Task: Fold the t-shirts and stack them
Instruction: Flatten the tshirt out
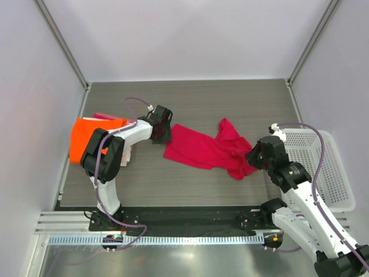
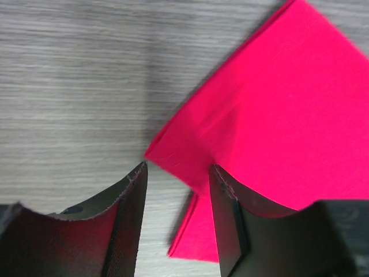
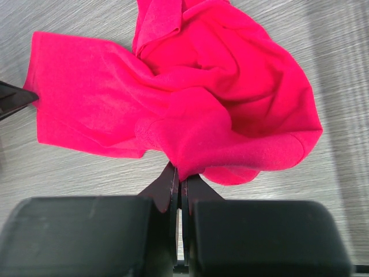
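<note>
The crimson-red t-shirt [image 1: 204,149] lies crumpled across the middle of the table. Its left part is flat and its right part is bunched. My left gripper [image 1: 163,136] is open at the shirt's left corner. In the left wrist view [image 2: 176,173] the corner of the red cloth [image 2: 277,109] lies between the spread fingers. My right gripper [image 1: 252,156] is shut on a fold at the bunched right end. The right wrist view [image 3: 181,178] shows the red cloth [image 3: 190,98] pinched in the jaws. A folded orange t-shirt [image 1: 85,137] lies at the far left, with a pink edge [image 1: 106,116] showing behind it.
A white lattice basket [image 1: 334,173] stands at the right edge of the table beside my right arm. My left arm reaches over the orange shirt. Grey walls and frame posts close in the table at the back and sides.
</note>
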{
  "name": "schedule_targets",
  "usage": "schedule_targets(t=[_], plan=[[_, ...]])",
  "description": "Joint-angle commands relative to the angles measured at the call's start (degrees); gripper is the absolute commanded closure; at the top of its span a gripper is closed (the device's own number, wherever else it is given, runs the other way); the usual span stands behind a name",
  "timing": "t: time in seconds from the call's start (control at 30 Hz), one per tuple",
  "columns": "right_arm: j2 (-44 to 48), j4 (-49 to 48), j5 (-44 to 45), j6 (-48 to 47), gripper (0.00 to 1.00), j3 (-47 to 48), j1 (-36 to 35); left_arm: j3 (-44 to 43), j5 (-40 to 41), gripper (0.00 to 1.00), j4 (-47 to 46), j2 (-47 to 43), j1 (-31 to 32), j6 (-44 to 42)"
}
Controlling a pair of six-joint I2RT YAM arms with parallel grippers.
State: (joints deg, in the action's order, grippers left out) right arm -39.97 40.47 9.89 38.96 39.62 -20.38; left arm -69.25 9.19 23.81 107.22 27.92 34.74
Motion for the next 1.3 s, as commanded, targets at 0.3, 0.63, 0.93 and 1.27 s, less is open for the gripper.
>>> schedule_targets(t=[0.3, 0.63, 0.93, 1.27], plan=[[1.2, -2.5, -0.5, 0.6, 0.99, 0.2, 0.2, -3.0, -2.5, 0.60, -3.3, 4.0, -2.0, 2.6], [-2.3, -5.5, 0.9, 0.4, 0.99, 0.3, 0.1, -5.2, 2.9, 1.00, -3.6, 1.6, -3.6, 2.7], [-26.2, -11.3, -5.0, -4.6, 0.99, 17.1, 3.7, -15.5, 5.8, 1.00, 6.1, -5.0, -5.2, 0.7], [-37.0, -3.3, -29.1, -5.0, 0.99, 54.0, 19.3, -31.7, 2.2, 1.00, 20.1, -16.5, -13.3, 2.1]])
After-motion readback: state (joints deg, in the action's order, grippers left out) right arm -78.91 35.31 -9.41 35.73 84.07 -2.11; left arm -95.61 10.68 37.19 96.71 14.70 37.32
